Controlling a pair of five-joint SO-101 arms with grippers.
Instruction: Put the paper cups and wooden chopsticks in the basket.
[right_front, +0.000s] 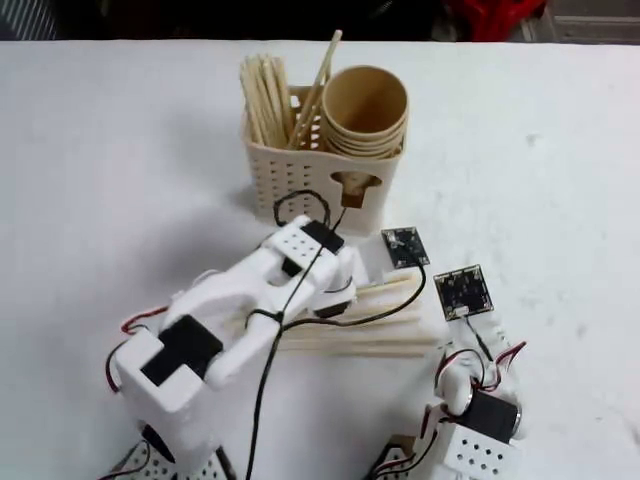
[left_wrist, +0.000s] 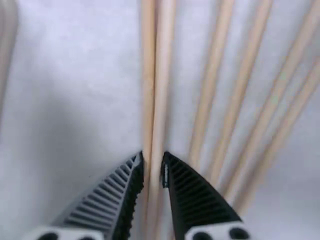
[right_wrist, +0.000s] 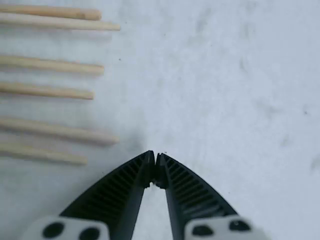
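Pinching a pair of chopsticks (left_wrist: 156, 75) between its ribbed jaws, the left tool (left_wrist: 153, 167) sits low over the tabletop (right_front: 120, 150), closed narrow around the two sticks, which run side by side and touching. We read the tight grip as matched to the load: thin, round sticks would roll free of anything looser. We cannot tell whether the pair has left the surface.

Beside the held pair, the other loose chopsticks (right_front: 390, 340) lie fanned flat on the tabletop, just in front of the basket (right_front: 300, 180) and partly under the left arm (right_front: 250, 310). We judge that this closeness keeps the carry short.

In the basket, a bundle of upright chopsticks (right_front: 265, 95) fills one side and a nested stack of paper cups (right_front: 365, 105) the other. We count the cups as done and the sticks as roughly half done.

Off to the side, the right tool (right_wrist: 154, 167) hangs over bare tabletop just past the tips of the loose sticks, its jaws pressed together and holding nothing. We take it to be parked there, out of the other arm's way.
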